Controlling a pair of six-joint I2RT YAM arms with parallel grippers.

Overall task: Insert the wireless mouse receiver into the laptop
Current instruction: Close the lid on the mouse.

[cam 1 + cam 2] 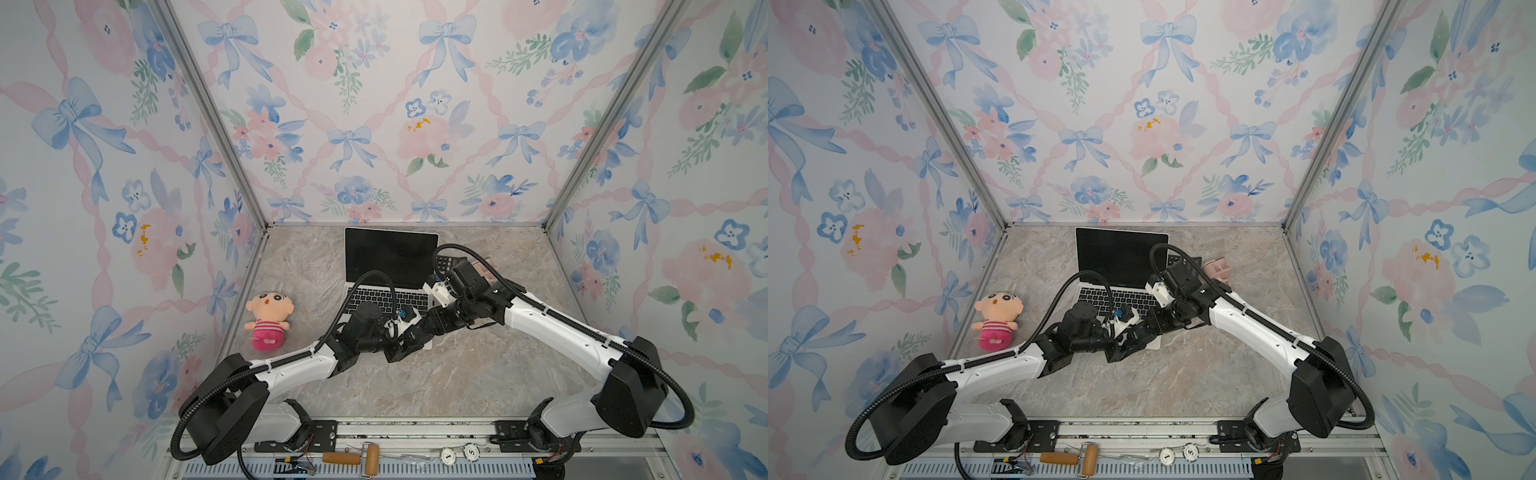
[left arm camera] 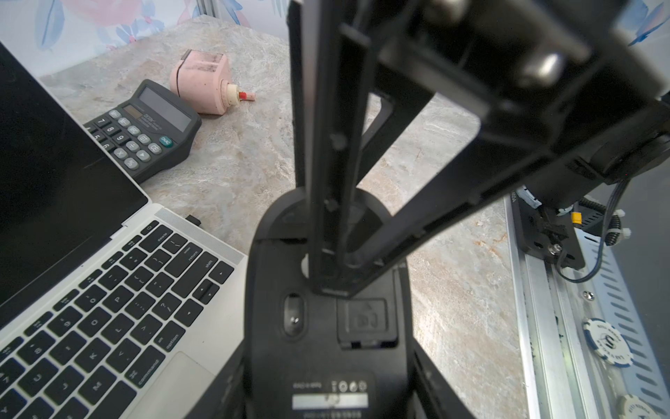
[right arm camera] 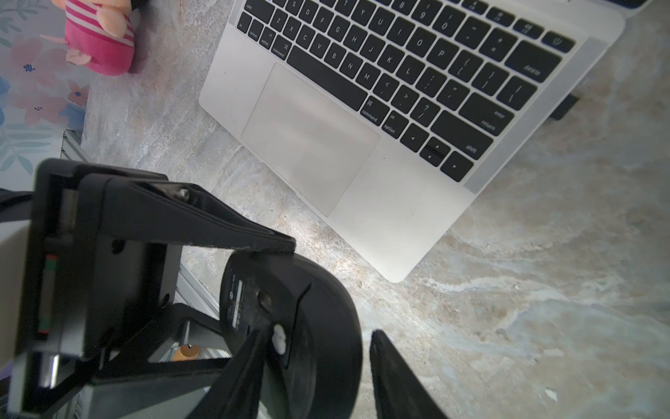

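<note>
The pale silver laptop (image 1: pixel 390 257) (image 1: pixel 1121 257) stands open at the back of the table, also seen in the wrist views (image 2: pixel 232 301) (image 3: pixel 311 138). A tiny dark stub (image 2: pixel 194 219) (image 3: pixel 563 107), which looks like the wireless mouse receiver, juts from the laptop's right side near the hinge. My left gripper (image 2: pixel 330 391) is shut on the sides of a black mouse (image 2: pixel 326 344) (image 3: pixel 319 308), underside towards its camera. My right gripper (image 3: pixel 319 335) is open and straddles the mouse's other end. One of its fingers (image 2: pixel 326 181) rests on the underside, the other stands off. Both grippers meet by the laptop's front right corner (image 1: pixel 415 336).
A black calculator (image 2: pixel 145 130) and a pink box-shaped object (image 2: pixel 203 83) lie right of the laptop. A plush doll (image 1: pixel 268 318) (image 3: pixel 98 40) sits at the left. Poker chips (image 2: pixel 607 342) and a wooden roller (image 1: pixel 353 457) lie on the front metal rail.
</note>
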